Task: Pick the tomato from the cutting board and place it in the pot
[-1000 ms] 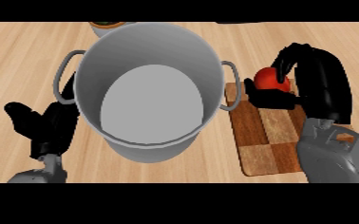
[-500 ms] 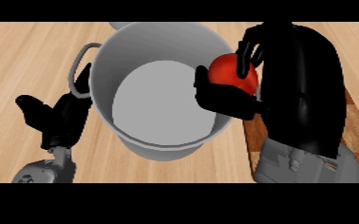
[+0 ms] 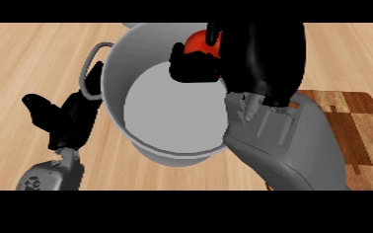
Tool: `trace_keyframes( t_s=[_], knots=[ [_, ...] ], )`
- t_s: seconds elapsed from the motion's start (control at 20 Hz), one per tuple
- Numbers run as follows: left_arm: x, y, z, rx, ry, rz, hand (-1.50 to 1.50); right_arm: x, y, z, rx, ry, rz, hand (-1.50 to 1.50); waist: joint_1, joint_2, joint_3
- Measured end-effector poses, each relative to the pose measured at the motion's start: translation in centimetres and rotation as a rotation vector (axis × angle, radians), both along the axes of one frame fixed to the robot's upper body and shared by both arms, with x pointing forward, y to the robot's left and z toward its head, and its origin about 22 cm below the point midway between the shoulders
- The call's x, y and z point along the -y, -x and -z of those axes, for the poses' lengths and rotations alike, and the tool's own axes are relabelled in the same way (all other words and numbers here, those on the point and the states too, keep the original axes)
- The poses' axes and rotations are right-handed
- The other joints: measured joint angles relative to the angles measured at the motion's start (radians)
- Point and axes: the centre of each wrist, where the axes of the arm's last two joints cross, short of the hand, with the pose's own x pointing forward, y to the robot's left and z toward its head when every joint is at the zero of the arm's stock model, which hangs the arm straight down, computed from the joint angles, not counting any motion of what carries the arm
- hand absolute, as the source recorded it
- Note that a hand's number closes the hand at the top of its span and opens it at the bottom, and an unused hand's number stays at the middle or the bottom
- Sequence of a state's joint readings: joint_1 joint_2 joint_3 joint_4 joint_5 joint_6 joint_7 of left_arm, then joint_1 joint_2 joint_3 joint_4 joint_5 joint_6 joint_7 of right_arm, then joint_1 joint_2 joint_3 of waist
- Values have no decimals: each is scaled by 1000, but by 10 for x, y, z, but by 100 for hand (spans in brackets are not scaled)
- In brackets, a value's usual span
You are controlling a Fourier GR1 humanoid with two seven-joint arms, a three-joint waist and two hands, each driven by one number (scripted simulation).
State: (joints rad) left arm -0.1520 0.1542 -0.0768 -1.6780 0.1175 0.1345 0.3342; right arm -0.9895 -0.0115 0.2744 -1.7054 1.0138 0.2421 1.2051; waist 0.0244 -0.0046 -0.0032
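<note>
At the far left my left hand (image 3: 65, 121) rests low beside the pot, fingers straight and apart, holding nothing; it sits just outside the pot's left handle (image 3: 93, 71) and plays no part in what comes next.

Next along is the pot (image 3: 120, 113) itself, grey and deep, its wide mouth facing me and its pale floor bare as far as I can see. The wooden counter (image 3: 44, 54) shows all around it.

Over the right-hand part of that mouth is my right hand (image 3: 251, 54), fingers and thumb curled round the tomato (image 3: 197, 43), which shows as a red patch between them (much of it is hidden by my own fingers). The tomato is round, so it has no long axis to line up. What matters is that it hangs above the pot's opening, inside the line of the rim, with the floor straight below it and nothing in between. I judge that letting go here would send it into the pot rather than onto the rim.

At the far right, behind my forearm, a strip of the cutting board (image 3: 350, 113) lies on the counter.
</note>
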Motion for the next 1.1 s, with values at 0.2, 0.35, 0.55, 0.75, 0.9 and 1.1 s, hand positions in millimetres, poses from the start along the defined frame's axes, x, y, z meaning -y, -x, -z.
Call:
trace_keyframes(
  t_s=[0.2, 0.35, 0.55, 0.75, 0.9, 1.1],
  knots=[
    [1, 0, 3, 3, -1, 5, 0, -7, -19, 10, -86, -3, -18, 150, 3, 4, 1],
    [4, -2, 2, 1, -2, 10, 0, -1, -32, 23, -150, -70, -6, -150, 10, 7, 2],
    [5, -4, 0, 4, 4, 15, 0, 8, -48, 41, -236, -178, -8, -150, 17, 10, 2],
    [9, -5, 0, 3, 5, 17, 0, 11, -50, 44, -201, -307, -17, -150, 18, 8, 3],
    [10, -6, -2, 3, 10, 17, 0, 14, -49, 43, -88, -386, 1, -150, 14, 6, 3],
    [5, -6, -1, -4, 4, -4, 0, 22, -47, 44, 80, -455, 65, -150, -1, 3, 3]
  ],
)
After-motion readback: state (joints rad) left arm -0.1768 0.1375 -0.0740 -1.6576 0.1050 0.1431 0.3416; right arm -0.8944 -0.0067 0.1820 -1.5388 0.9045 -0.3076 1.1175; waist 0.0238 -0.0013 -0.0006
